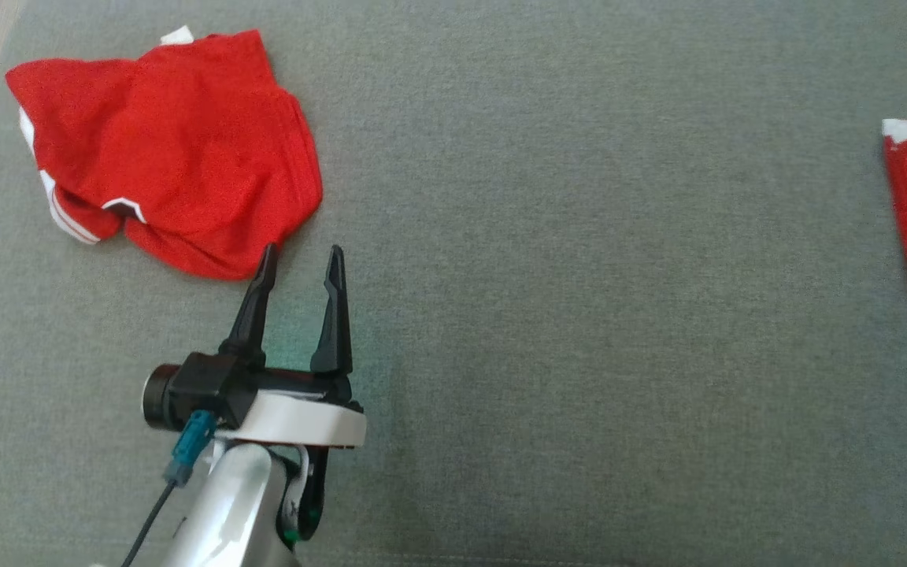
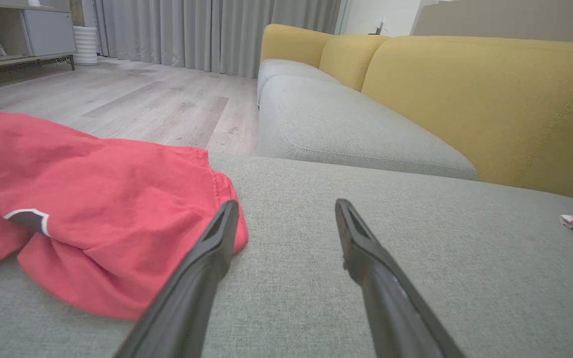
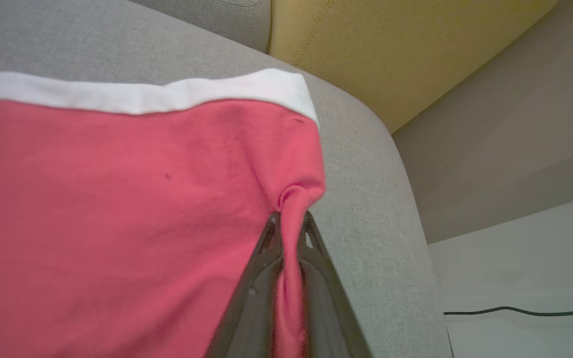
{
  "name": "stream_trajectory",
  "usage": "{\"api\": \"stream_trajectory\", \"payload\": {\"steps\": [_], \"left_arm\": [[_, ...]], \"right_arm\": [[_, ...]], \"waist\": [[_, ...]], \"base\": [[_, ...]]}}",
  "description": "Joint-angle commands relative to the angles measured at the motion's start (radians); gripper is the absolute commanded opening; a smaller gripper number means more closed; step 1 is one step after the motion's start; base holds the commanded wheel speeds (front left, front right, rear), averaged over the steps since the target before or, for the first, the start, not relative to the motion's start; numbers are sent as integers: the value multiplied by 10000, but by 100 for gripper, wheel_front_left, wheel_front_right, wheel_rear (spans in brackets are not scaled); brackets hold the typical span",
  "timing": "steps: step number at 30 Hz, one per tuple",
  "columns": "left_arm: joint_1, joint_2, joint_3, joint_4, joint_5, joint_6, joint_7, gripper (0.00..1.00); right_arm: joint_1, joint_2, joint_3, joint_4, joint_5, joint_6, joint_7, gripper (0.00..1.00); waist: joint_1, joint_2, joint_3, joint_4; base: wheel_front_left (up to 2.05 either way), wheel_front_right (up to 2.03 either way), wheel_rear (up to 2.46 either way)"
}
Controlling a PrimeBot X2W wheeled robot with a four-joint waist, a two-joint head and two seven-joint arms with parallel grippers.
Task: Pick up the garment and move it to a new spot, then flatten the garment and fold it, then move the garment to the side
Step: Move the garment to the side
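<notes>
My right end effector [image 3: 290,221] is clamped tight on a bunched fold of the red fabric garment with a white band [image 3: 117,199]. The garment lies spread near the rounded corner of the grey woven sofa cushion [image 3: 366,164], at the far right of the head view. My left end effector [image 1: 301,260] hangs low over the cushion, fingers spread wide with nothing between them. One fingertip is at the hem of a crumpled red garment with white stripes [image 1: 170,142], well apart from the first. A mustard-yellow sofa backrest [image 2: 465,99] rises behind.

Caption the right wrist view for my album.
Right gripper pinches a fold of the red garment on a grey couch.
</notes>
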Motion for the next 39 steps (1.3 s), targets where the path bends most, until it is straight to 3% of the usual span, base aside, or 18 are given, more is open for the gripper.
{"api": "stream_trajectory", "payload": {"steps": [1, 15, 27, 29, 30, 39], "left_arm": [[-333, 39, 397, -311, 9, -69, -65, 100], [-457, 39, 491, -263, 51, -94, -65, 100], [-457, 39, 500, -254, 57, -114, -65, 100], [-456, 39, 500, -241, 59, -112, -65, 100], [-450, 39, 500, -235, 58, -108, -65, 100], [-221, 39, 569, -199, -35, -47, -65, 100]], "right_arm": [[-207, -532, -1, -132, -93, 65, -182, 0], [-1088, -586, -479, 1332, -659, 65, -888, 0], [-1478, -508, -1305, 1755, -1321, 65, -1064, 0], [-1506, -372, -1427, 1735, -1403, 65, -1105, 50], [-1506, -304, -1461, 1708, -1453, 65, -1139, 98], [-1395, 553, -1978, 1272, -1768, 65, -1333, 100]], "waist": [[-1, 0, 110, 93], [-1, 0, 267, 213], [-1, 0, 259, 149], [-1, 0, 233, 144], [-1, 0, 211, 141], [-1, 0, -468, 15]], "base": [[0, 0, 0], [0, 0, 0], [0, 0, 0], [0, 0, 0], [0, 0, 0], [0, 0, 0]]}}
